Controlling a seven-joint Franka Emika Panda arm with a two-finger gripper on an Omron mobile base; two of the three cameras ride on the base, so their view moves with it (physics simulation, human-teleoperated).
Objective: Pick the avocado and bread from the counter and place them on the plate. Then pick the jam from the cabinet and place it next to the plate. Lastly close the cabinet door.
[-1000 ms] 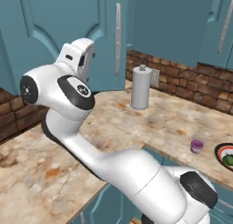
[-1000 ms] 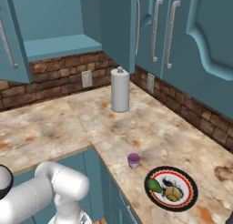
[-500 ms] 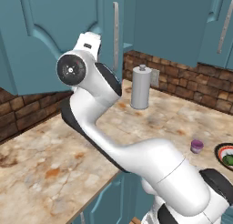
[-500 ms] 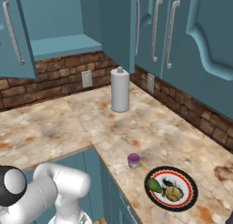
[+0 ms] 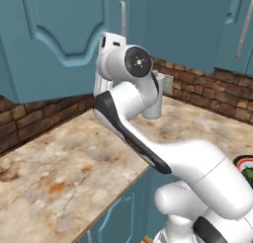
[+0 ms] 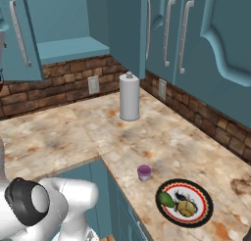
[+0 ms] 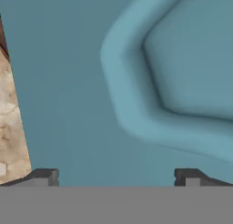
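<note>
Left base view: the arm is up high, hand raised against the cabinet door point(image 5: 54, 39), which fills the upper left; its arched panel sits right behind the hand. The desk point(image 5: 64, 173) lies well below, and the plate point(image 5: 245, 164) peeks in at the far right edge, low and away.
Right base view: the plate is loaded, with avocado point(image 6: 166, 200) and bread point(image 6: 185, 208) both on it, and the jam point(image 6: 144, 172) stands on the desk just beside the plate's rim. That leaves the door, by my reading. The open cabinet point(image 6: 68, 49) shows its shelf at upper left, and the door hangs at the left edge with its long grey handle point(image 6: 18, 34) running vertical.
Hand view: the pincer point(image 7: 117, 177) is spread wide, tips far apart, nothing between them. Straight ahead and very close, the door's raised arched panel; a strip of desk off to the pincer's left.
Key relation: the door face lies dead ahead of the pincer, so a push forward looks like the closing move.
</note>
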